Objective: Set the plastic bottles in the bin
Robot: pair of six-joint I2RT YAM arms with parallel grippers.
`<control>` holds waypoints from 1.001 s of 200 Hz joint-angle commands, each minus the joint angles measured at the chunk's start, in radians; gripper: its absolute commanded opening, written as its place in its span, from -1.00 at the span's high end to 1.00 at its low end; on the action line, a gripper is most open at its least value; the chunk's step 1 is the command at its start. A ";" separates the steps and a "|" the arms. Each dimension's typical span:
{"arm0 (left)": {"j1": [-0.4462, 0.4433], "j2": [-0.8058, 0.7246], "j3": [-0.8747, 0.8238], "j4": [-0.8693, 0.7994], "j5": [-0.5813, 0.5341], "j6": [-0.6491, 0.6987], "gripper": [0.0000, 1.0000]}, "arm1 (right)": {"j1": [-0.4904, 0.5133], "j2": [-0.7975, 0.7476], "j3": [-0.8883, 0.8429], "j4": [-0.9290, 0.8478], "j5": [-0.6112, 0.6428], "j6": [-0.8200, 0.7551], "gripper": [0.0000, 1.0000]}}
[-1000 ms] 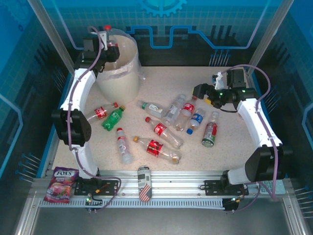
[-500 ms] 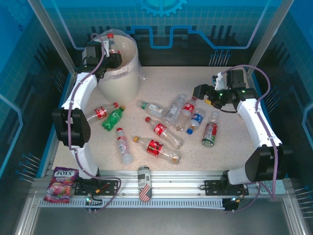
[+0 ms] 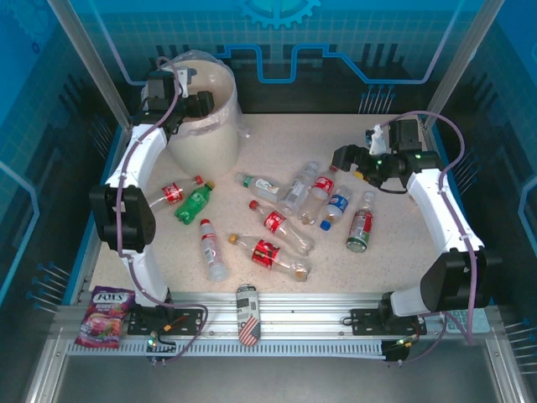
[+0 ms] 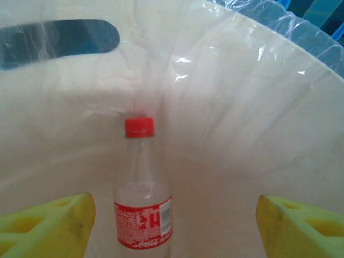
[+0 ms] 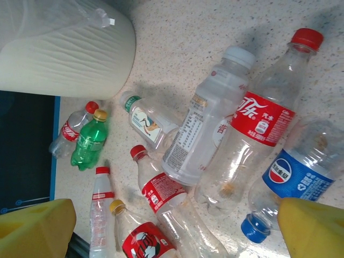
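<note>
Between the pads of my left gripper (image 4: 174,217) stands a red-capped bottle (image 4: 143,177), red label, cap up, inside the bin (image 4: 258,123). The jaws are spread wide and neither yellow pad touches it (clear gap on both sides). I can't tell whether its base rests on the bin floor, since the picture edge cuts it off. The bag liner (image 4: 252,32) covers the wall beyond my fingers, and the handle slot (image 4: 54,40) is up and to their left.

Below my right gripper (image 5: 174,231), whose jaws are also spread wide and gripping nothing, the other plastic bottles (image 5: 161,193) lie on the table (image 5: 188,32). A white-capped bottle (image 5: 207,123) is straight ahead, touching a red-capped cola bottle (image 5: 258,129) on its right. A blue-capped bottle (image 5: 293,177) is just beside my right pad. A green bottle (image 5: 88,142) is well off to the left, nearer the bin.
</note>
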 commanded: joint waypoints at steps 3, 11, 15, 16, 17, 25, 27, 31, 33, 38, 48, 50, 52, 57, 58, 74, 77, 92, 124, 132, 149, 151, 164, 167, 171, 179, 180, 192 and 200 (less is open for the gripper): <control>-0.010 0.034 0.021 -0.069 0.033 0.026 -0.62 | -0.019 -0.007 0.060 -0.089 0.081 -0.046 -0.94; -0.009 0.028 0.027 -0.069 0.035 0.027 -0.63 | -0.021 -0.008 0.071 -0.118 0.121 -0.062 -0.94; -0.010 0.024 0.032 -0.072 0.035 0.029 -0.64 | -0.021 -0.007 0.079 -0.146 0.157 -0.075 -0.94; -0.010 0.023 0.033 -0.072 0.035 0.029 -0.64 | -0.021 -0.007 0.081 -0.151 0.167 -0.080 -0.94; -0.010 0.022 0.034 -0.073 0.036 0.030 -0.64 | -0.022 -0.007 0.082 -0.157 0.175 -0.082 -0.94; -0.010 0.014 0.044 -0.077 0.038 0.033 -0.65 | -0.022 -0.005 0.094 -0.205 0.247 -0.103 -0.94; -0.010 0.011 0.048 -0.078 0.038 0.033 -0.66 | -0.022 -0.004 0.094 -0.217 0.263 -0.107 -0.94; -0.010 0.008 0.054 -0.081 0.038 0.036 -0.66 | -0.023 -0.003 0.097 -0.239 0.298 -0.115 -0.94; -0.010 0.005 0.057 -0.081 0.038 0.036 -0.67 | -0.025 -0.002 0.097 -0.250 0.315 -0.120 -0.93; -0.010 -0.001 0.067 -0.084 0.038 0.038 -0.68 | -0.027 -0.002 0.093 -0.272 0.349 -0.130 -0.94; -0.010 -0.014 0.085 -0.088 0.038 0.040 -0.70 | -0.030 -0.005 0.074 -0.300 0.404 -0.144 -0.94; -0.010 -0.017 0.089 -0.089 0.039 0.040 -0.71 | -0.030 -0.006 0.068 -0.304 0.411 -0.146 -0.94; -0.010 -0.019 0.094 -0.089 0.039 0.040 -0.72 | -0.031 -0.008 0.062 -0.307 0.417 -0.147 -0.94; -0.010 -0.027 0.103 -0.091 0.040 0.042 -0.77 | -0.033 -0.013 0.044 -0.313 0.430 -0.149 -0.94; -0.010 -0.028 0.105 -0.091 0.039 0.042 -0.79 | -0.033 -0.013 0.042 -0.313 0.432 -0.149 -0.93; -0.009 -0.053 0.144 -0.102 0.038 0.046 -0.89 | -0.046 -0.026 -0.015 -0.315 0.445 -0.143 -0.94; -0.010 -0.057 0.152 -0.108 0.036 0.046 -0.89 | -0.049 -0.027 -0.024 -0.315 0.448 -0.138 -0.94; -0.010 -0.086 0.181 -0.113 0.027 0.049 -0.90 | -0.057 -0.032 -0.070 -0.308 0.461 -0.127 -0.94; -0.010 -0.195 0.173 -0.083 0.019 0.046 -0.91 | -0.062 -0.011 -0.156 -0.245 0.473 -0.108 -0.94; -0.011 -0.228 0.158 -0.082 0.012 0.040 -0.91 | -0.062 -0.002 -0.173 -0.224 0.479 -0.100 -0.94; -0.016 -0.308 0.111 -0.111 0.001 0.021 -0.91 | -0.062 0.017 -0.203 -0.175 0.491 -0.081 -0.88; -0.018 -0.319 0.103 -0.115 -0.001 0.018 -0.91 | -0.062 0.019 -0.207 -0.167 0.493 -0.079 -0.87; -0.029 -0.393 0.030 -0.136 -0.010 0.006 -0.91 | -0.066 0.038 -0.225 -0.129 0.495 -0.065 -0.83; -0.032 -0.410 0.008 -0.140 -0.012 0.002 -0.90 | -0.066 0.044 -0.229 -0.122 0.495 -0.064 -0.83; -0.039 -0.433 -0.020 -0.146 -0.015 -0.002 -0.90 | -0.068 0.053 -0.231 -0.114 0.493 -0.060 -0.82; -0.053 -0.485 -0.082 -0.158 -0.018 -0.014 -0.89 | -0.068 0.073 -0.236 -0.101 0.495 -0.059 -0.80; -0.054 -0.492 -0.089 -0.158 -0.019 -0.016 -0.89 | -0.068 0.076 -0.237 -0.100 0.495 -0.059 -0.79; -0.081 -0.567 -0.188 -0.176 -0.029 -0.030 -0.89 | -0.069 0.105 -0.242 -0.083 0.495 -0.058 -0.78; -0.104 -0.613 -0.248 -0.192 -0.039 -0.035 -0.88 | -0.069 0.122 -0.248 -0.068 0.495 -0.056 -0.78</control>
